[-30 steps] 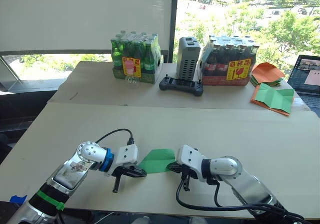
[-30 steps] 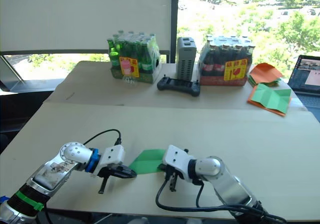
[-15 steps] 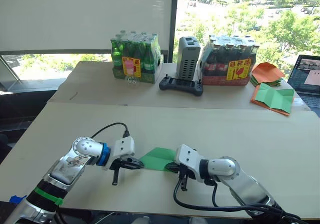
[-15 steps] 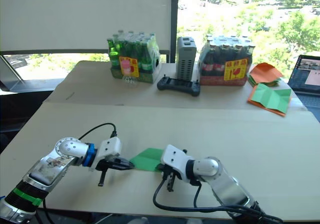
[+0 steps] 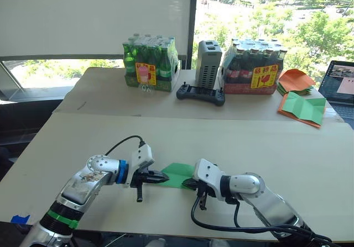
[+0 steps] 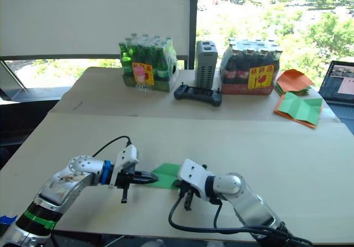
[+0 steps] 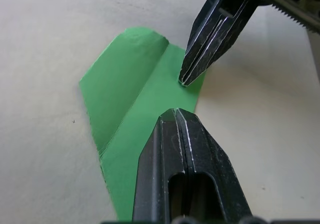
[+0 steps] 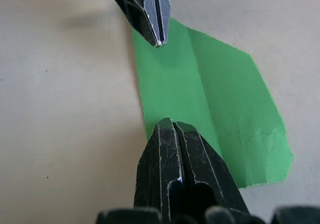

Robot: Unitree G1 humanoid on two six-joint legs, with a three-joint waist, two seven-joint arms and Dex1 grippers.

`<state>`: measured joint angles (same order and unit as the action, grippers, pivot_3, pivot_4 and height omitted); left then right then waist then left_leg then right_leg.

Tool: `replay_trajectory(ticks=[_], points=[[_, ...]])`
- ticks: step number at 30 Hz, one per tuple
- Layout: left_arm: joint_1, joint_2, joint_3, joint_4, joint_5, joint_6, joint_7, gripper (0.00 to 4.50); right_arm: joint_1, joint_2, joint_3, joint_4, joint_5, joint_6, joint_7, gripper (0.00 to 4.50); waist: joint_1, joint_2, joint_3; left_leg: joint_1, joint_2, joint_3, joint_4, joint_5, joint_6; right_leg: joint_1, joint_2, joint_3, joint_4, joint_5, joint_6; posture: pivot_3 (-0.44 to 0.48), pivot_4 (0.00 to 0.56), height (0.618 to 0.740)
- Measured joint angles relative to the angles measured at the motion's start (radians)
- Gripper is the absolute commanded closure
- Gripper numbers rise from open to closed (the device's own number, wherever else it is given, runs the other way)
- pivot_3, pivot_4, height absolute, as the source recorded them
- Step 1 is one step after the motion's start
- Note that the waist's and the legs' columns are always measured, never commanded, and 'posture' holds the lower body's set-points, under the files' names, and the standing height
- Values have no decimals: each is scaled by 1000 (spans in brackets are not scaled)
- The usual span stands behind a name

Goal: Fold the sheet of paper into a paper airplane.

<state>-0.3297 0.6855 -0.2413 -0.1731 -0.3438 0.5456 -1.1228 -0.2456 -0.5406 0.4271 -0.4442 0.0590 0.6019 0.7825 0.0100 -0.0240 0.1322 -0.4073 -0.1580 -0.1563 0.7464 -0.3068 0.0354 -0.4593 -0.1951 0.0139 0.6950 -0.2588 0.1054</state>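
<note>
The sheet of paper, bright green and partly folded with a long crease, lies flat near the front edge of the table. My left gripper is shut, its tip over the paper's left part. My right gripper is shut too, its tip at the paper's right edge. In the left wrist view the paper spreads ahead of my own shut fingers, and the right gripper points its tip down onto it. The right wrist view shows the paper with the left gripper opposite.
At the back stand a pack of green bottles, a grey box, a black controller and a pack of dark bottles. Orange and green sheets and a laptop lie far right.
My left gripper has swung right and slightly away from me, its tip moving from the paper's left corner onto the paper. The right gripper has barely moved.
</note>
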Motion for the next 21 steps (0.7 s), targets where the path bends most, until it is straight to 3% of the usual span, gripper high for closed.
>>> replay_trajectory(ticks=[13, 21], points=[[30, 18, -37, 31, 89, -136, 7, 4482, -9, 19, -32, -18, 23, 69, -21, 4500, 0, 0, 0, 1, 0, 0, 0, 0, 0, 0, 0, 0, 0, 0, 0, 0, 150, 675], [25, 15, -48, 38, 112, -173, 8, 4500, -85, 46, -234, 7, 158, 185, -43, 1918, 2, 0, 0, 1, 0, 0, 0, 0, 0, 1, 0, 0, 0, 0, 0, 0, 150, 675]])
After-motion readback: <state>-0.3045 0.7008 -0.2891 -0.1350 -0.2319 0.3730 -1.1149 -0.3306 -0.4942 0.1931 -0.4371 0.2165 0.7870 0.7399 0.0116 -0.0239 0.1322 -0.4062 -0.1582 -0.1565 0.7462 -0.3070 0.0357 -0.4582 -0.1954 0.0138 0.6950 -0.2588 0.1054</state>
